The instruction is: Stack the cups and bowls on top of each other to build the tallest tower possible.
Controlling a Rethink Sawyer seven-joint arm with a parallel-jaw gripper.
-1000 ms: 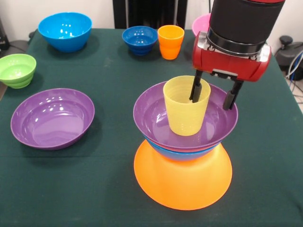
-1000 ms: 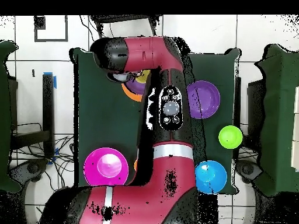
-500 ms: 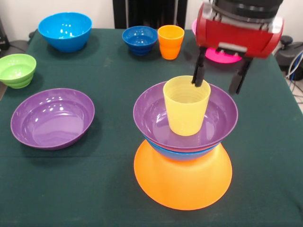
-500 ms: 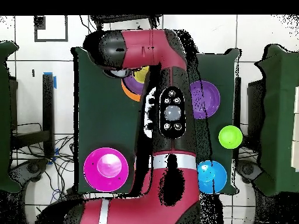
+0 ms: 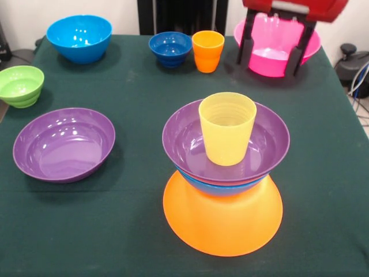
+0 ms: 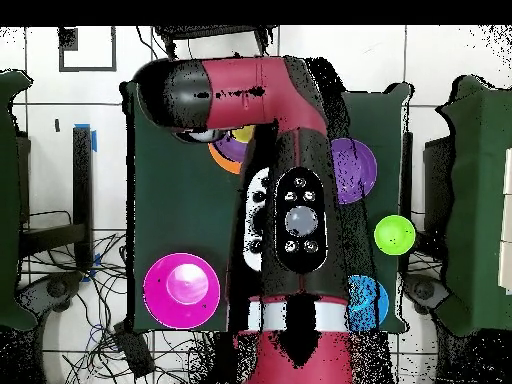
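Ribbed translucent yellow plastic cup (image 5: 227, 128) upright in shallow purple bowl (image 5: 225, 145) atop reddish-pink bowl, blue bowl (image 5: 222, 186) and inverted yellow-orange bowl (image 5: 223, 213) on green worktop (image 5: 132, 92); gripper (image 5: 272, 46) released, empty, above stack.

Two cups are on the table: one yellow cup (image 5: 227, 128) and one orange cup (image 5: 207, 51). Bowls number nine. Two are purple: one purple bowl in the stack (image 5: 265, 144) and one loose purple bowl (image 5: 63, 144). Two are bright blue: a large bright blue bowl (image 5: 79, 37) and a blue bowl in the stack (image 5: 222, 189), the latter showing only as a rim. There is one small dark blue bowl (image 5: 170, 48), one green bowl (image 5: 21, 85), one pink bowl (image 5: 275, 47), one reddish-pink bowl in the stack and one upturned yellow-orange bowl (image 5: 223, 216). One gripper (image 5: 271, 55) is in view, with two fingers.
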